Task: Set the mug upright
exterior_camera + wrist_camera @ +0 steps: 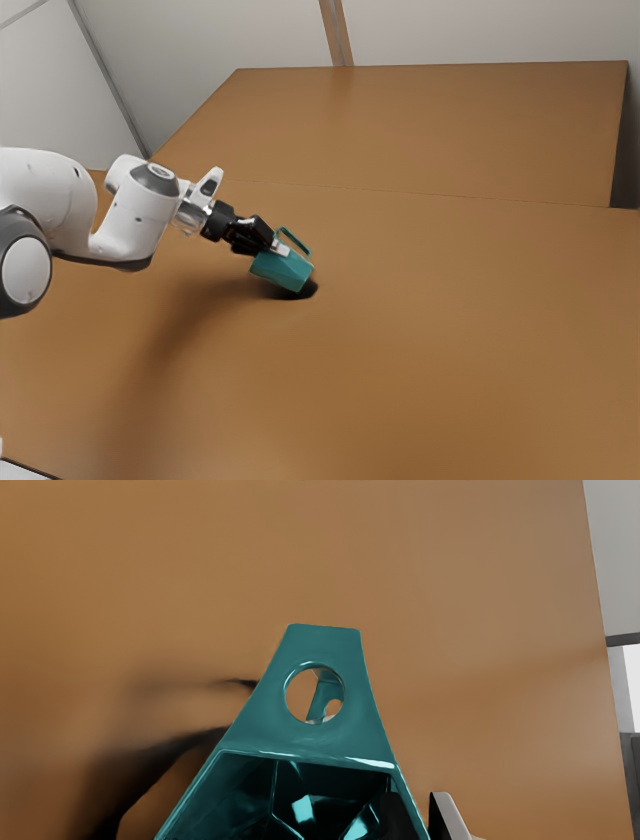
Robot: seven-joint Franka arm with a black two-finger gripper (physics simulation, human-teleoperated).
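Note:
My gripper reaches down at a slant from the arm and holds the teal mug by its rim side. The mug is tilted, its handle on the upper side and its lower end close over the table; whether it touches the wood I cannot tell. In the wrist view, the mug shows its open, dark inside and a handle with a round hole. The gripper has one dark finger inside the mug and the other outside, shut on the wall between them.
A broad brown wooden table surrounds the mug, with a seam across it toward the back. Pale walls stand behind its far edge. The arm's shadow falls on the wood at the exterior view's lower left.

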